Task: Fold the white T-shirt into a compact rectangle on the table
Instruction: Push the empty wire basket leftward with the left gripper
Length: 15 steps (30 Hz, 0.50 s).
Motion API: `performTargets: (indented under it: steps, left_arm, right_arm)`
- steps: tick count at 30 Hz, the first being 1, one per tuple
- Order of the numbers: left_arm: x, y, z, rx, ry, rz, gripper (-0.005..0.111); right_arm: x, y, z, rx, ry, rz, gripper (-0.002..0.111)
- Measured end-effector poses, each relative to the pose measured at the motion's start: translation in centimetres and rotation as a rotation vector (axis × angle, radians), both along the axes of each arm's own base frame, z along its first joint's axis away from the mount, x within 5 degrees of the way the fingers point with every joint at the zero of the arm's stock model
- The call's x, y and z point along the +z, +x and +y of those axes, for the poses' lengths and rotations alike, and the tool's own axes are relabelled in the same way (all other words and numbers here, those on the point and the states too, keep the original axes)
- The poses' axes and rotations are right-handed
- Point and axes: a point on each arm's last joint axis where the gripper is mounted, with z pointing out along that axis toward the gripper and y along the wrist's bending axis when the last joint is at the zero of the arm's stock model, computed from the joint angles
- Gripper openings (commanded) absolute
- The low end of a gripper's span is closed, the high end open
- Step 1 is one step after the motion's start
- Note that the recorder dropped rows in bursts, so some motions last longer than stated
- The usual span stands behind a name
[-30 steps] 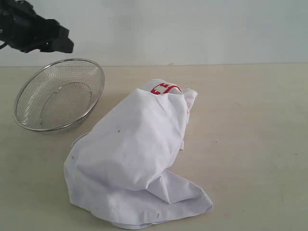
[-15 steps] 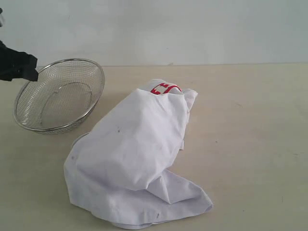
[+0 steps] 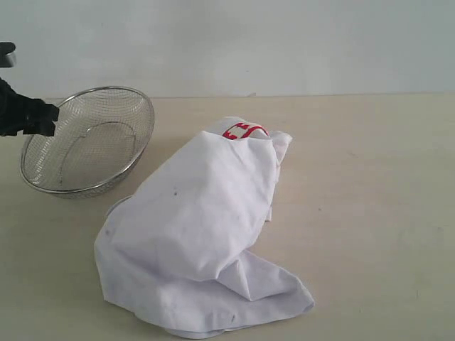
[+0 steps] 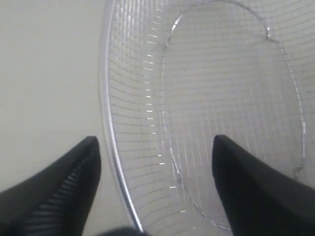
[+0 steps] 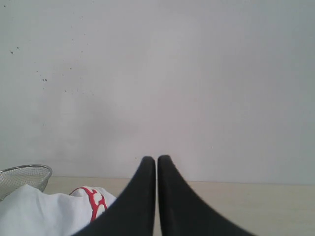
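On the middle of the table (image 3: 370,213) the white T-shirt (image 3: 199,234) lies in a crumpled heap, not yet flattened. Its long axis runs on a slant, from the bunched hem at the near left of the exterior view up to the far end, where a scrap of the red band (image 3: 244,131) peeks out.

At the left edge, the left gripper (image 4: 156,142) hangs over the rim of the wire mesh bowl (image 3: 89,138). Its jaws are spread wide and hold nothing, with one finger outside the rim and the other above the mesh. From there the shirt lies to the right and toward the near side, just past the bowl, whose lower edge almost meets the cloth.

The right gripper (image 5: 156,160) is out of the exterior view. Its own camera shows the fingertips pressed together and empty, looking at the wall, with the shirt low in front of it.

Judging by this, the left arm looks the nearer one to the shirt's near-left edge, where spreading would likely start.
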Motion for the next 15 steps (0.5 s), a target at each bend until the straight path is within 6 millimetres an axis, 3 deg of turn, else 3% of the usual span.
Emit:
performTargets:
  steps: [5,15]
  left_arm:
    - [-0.2,0.1,1.6,0.055,0.002,-0.014,0.062]
    - [-3.6,0.6,1.8,0.072,-0.014,0.052,0.060]
  right_arm:
    - [0.0,0.0,0.0,0.000,0.000,0.000,0.000]
    - [0.0,0.0,0.0,0.000,0.000,0.000,0.000]
